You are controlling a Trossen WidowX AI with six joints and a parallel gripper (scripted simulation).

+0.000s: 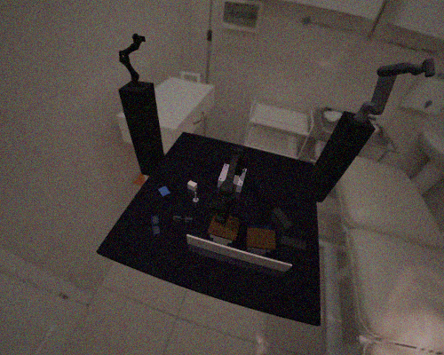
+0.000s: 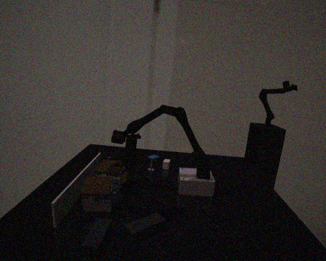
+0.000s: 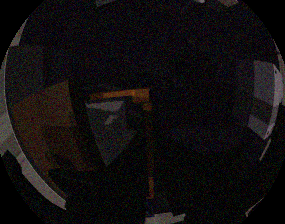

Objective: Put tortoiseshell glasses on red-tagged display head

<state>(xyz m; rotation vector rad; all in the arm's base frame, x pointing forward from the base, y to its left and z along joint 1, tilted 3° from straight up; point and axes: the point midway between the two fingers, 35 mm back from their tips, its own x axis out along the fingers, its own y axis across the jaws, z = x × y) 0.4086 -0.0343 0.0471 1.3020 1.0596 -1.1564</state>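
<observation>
My gripper points down and is shut on the tortoiseshell glasses. In the wrist view the glasses show as an orange-brown bar with a thin strip running down from its right end. The gripper is above the side of one display head that faces the arm's base. This brown-topped head is the left one in the top view. The other display head stands apart from it. Darkness hides the red tag, the bridge and the noses; I cannot tell whether the glasses touch a head.
A long pale panel stands behind the heads. A white cube, a small stand and a blue square are to one side. Dark slabs lie on the other side.
</observation>
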